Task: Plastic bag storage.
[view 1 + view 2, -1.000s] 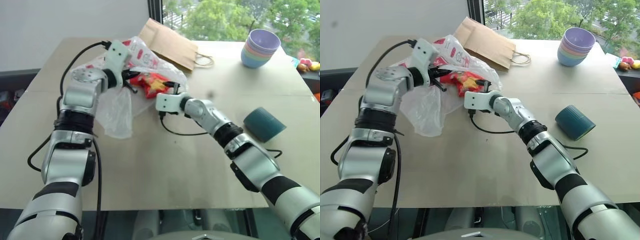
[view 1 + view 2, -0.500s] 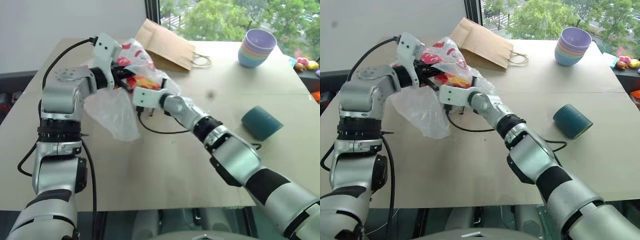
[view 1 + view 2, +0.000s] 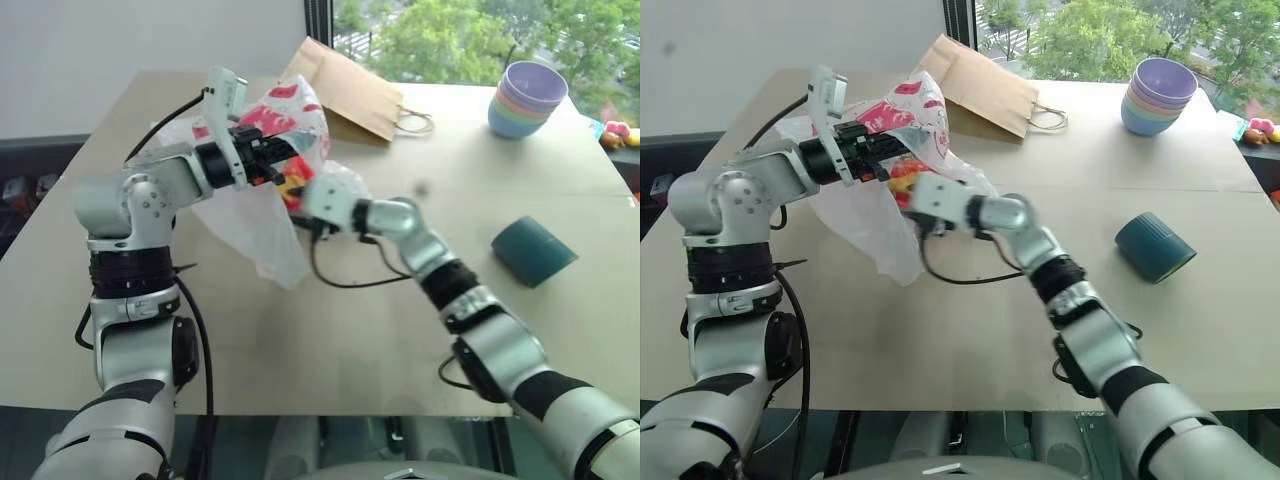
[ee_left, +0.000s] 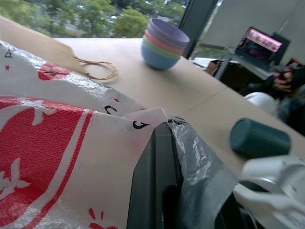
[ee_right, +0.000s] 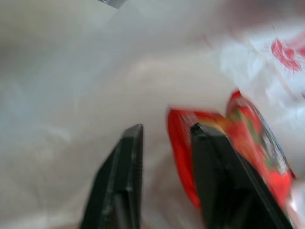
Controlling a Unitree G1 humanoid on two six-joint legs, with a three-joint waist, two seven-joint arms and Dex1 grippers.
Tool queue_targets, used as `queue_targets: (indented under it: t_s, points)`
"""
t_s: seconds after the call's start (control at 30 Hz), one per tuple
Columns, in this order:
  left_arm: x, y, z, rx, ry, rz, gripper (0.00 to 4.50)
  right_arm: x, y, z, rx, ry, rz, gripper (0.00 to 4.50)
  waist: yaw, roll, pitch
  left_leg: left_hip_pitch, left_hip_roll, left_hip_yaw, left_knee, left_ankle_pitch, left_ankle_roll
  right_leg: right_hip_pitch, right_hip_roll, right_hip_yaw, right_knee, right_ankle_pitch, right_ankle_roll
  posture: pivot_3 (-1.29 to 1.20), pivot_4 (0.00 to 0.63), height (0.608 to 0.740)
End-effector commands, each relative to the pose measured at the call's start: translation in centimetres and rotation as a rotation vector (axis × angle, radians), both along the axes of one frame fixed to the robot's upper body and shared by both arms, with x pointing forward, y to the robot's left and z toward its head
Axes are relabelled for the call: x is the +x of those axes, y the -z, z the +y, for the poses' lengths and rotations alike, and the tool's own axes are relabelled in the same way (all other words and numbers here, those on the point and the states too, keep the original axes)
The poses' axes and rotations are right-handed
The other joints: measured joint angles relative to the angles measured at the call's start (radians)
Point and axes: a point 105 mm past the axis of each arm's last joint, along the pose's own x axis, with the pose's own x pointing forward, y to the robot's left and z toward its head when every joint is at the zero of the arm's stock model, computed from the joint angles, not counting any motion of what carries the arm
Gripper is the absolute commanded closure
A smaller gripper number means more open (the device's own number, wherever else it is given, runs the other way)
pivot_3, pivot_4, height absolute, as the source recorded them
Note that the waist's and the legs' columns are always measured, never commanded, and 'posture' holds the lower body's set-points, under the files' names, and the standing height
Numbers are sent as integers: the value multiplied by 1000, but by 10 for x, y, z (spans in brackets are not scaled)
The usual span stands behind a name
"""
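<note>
Left gripper (image 3: 878, 152) clamped on crinkly translucent-white plastic bag (image 3: 880, 215), lifted over tabletop (image 3: 970, 330) centre-left. Right gripper (image 5: 164, 143) apart beside red snack packet (image 5: 248, 148); pinch bag film only, then gather slack.

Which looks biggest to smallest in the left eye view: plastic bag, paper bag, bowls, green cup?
1. plastic bag
2. paper bag
3. The bowls and green cup look alike; the bowls sit farther away, so no ranking.

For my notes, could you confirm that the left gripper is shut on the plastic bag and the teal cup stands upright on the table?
Not quite: in the left eye view the teal cup lies on its side. The left gripper is indeed shut on the plastic bag.
</note>
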Motion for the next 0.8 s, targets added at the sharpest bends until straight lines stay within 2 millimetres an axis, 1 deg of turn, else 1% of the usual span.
queue_targets:
  t_s: [0.03, 0.07, 0.13, 0.2, 0.27, 0.3, 0.33, 0.37, 0.43, 0.53, 0.6, 0.63, 0.7, 0.73, 0.8]
  points:
    - [-10, -18, 0, -62, 56, -29, 4500, -24, -35, -21, 69, 11, -34, 760, -1, 0, 0, 0, 0, -1, 0, 0, 0, 0, 0, 0, 1, 0, 0, 0, 150, 740]
    - [-8, -18, 0, -69, 53, -24, 4500, -30, -35, -30, 59, 32, -26, 414, -2, 0, 0, 1, 0, -1, 0, -1, 2, 0, 1, 0, 0, 0, 0, 0, 150, 740]
    - [-4, -20, -5, -90, 62, -22, 4500, -41, -38, -53, 64, 106, -3, 414, -6, 1, 0, 4, 0, 0, 0, -2, 3, 0, 2, 1, 1, -1, -2, 0, 150, 740]
    - [-2, -21, -15, -102, 80, -26, 4500, -51, -42, -78, 65, 195, 2, 414, 1, 0, 0, 5, 0, 1, 1, -1, 2, 0, 2, 0, 4, -2, -2, 0, 150, 740]
    - [-2, -24, -20, -143, 104, -17, 4500, -61, -46, -102, 99, 292, 46, 414, 7, 0, 0, 4, 0, 1, 5, -1, 2, 1, 3, -1, 7, -2, -3, 0, 150, 740]
    - [-1, -21, -22, -134, 101, -11, 4500, -68, -48, -113, 110, 326, 64, 414, 12, 0, 0, 4, 0, 1, 6, -1, 2, 2, 3, -1, 7, -2, -3, 0, 150, 740]
    - [1, -19, -23, -125, 97, -7, 4500, -73, -50, -120, 114, 346, 78, 198, 14, 0, 0, 5, 0, 1, 8, -1, 2, 3, 3, -1, 7, -2, -3, 0, 150, 740]
    - [1, -13, -25, -96, 95, -8, 4500, -76, -53, -129, 137, 404, 83, 198, 14, 0, 0, 5, 0, 1, 9, -1, 2, 3, 3, -1, 7, -2, -2, 0, 150, 740]
    - [5, -6, -27, -75, 86, 2, 4500, -90, -50, -149, 126, 503, 100, 198, 18, 0, 0, 5, 0, 3, 9, -1, 2, 3, 3, 0, 7, -2, -3, 0, 150, 740]
    - [15, -3, -25, -86, 47, 17, 4500, -103, -53, -189, 218, 776, 97, 198, 24, 0, 0, 5, 1, 1, 8, -1, 2, 3, 3, -1, 7, -3, -4, 0, 150, 740]
    - [23, 1, -23, -91, 16, 25, 4500, -116, -39, -212, 226, 885, 163, 198, 28, 0, 0, 4, 1, 2, 8, -1, 2, 2, 3, -1, 7, -3, -4, 0, 150, 740]
    - [26, 2, -23, -90, 8, 26, 4500, -120, -30, -226, 226, 961, 195, 198, 28, 0, 0, 4, 1, 1, 8, -1, 2, 3, 3, -1, 6, -3, -4, 0, 150, 740]
    - [30, 3, -24, -91, -3, 25, 4500, -126, -17, -246, 236, 1081, 255, 198, 33, 0, 0, 4, 0, 1, 8, -1, 2, 4, 3, -2, 5, -3, -3, 0, 150, 740]
    - [33, 4, -24, -91, -7, 24, 4500, -128, -10, -253, 258, 1126, 293, 198, 32, 0, 0, 5, 0, 1, 8, -1, 2, 4, 3, -2, 5, -3, -3, 0, 150, 740]
    - [35, 5, -25, -89, -12, 20, 4500, -132, 1, -259, 346, 1174, 386, 198, 26, 0, -1, 5, 0, 2, 8, -1, 2, 4, 3, -1, 5, -3, -3, 0, 150, 740]
